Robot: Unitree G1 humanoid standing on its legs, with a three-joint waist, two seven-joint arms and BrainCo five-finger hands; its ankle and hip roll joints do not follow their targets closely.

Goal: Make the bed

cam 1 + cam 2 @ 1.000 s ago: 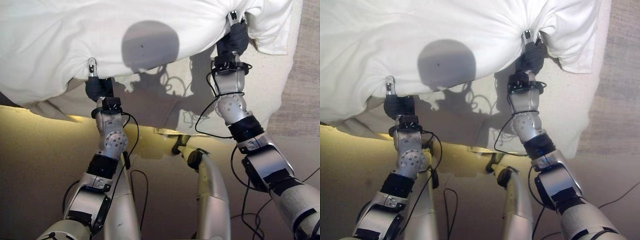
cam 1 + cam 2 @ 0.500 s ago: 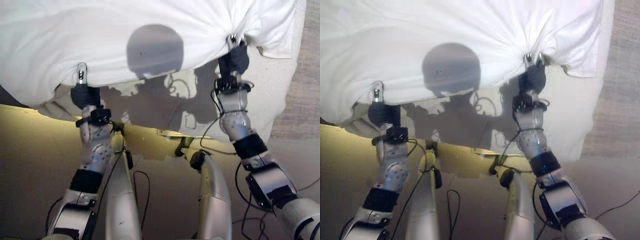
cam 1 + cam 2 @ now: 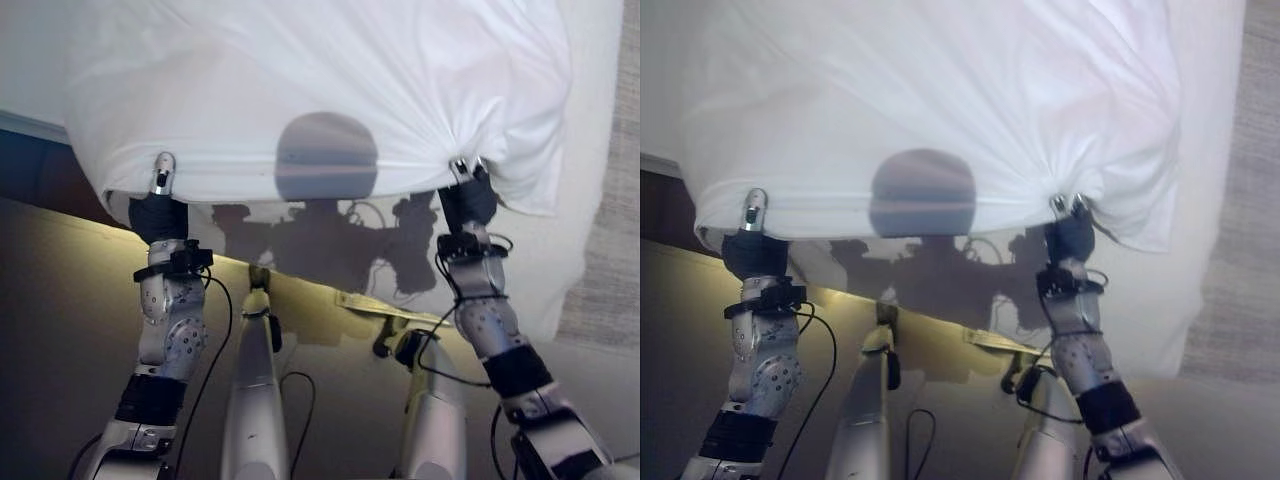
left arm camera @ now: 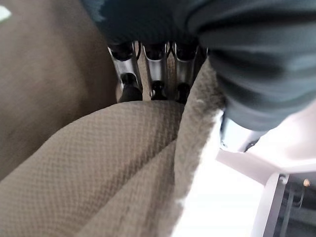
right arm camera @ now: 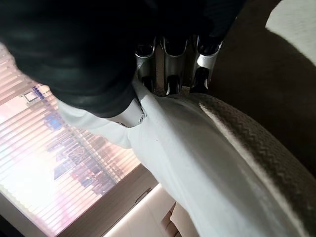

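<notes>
Left eye view: the white duvet (image 3: pixel 330 90) is lifted and fills the upper half, its lower hem running from nine o'clock to three o'clock. The left robot hand (image 3: pixel 158 205) pinches the hem at about ten o'clock; the right robot hand (image 3: pixel 468 192) pinches a gathered bunch of cloth at about two o'clock. Below the hem lies the pale bed (image 3: pixel 585 250), with its lit edge just under it.

Right eye view: the same scene. Hard creases radiate from the right robot hand toward twelve o'clock, while the hem by the left robot hand is smooth. I judge the pull uneven, so the duvet could land skewed, with its right corner still bunched.

Left wrist view: the fingers (image 4: pixel 153 69) are curled down over a fold of waffle-textured cloth (image 4: pixel 113 163), with white cloth beside it at four o'clock. The bite looks shallow, close to the edge, so a sharp tug or flick could slip the hem free and drop that side.

Right wrist view: the fingers (image 5: pixel 170 64) close on smooth white cloth, with a textured band (image 5: pixel 256 148) at four o'clock and a window with blinds (image 5: pixel 54 163) at eight o'clock. This hold looks fuller. If one side lets go, the other would drag the duvet off line.
</notes>
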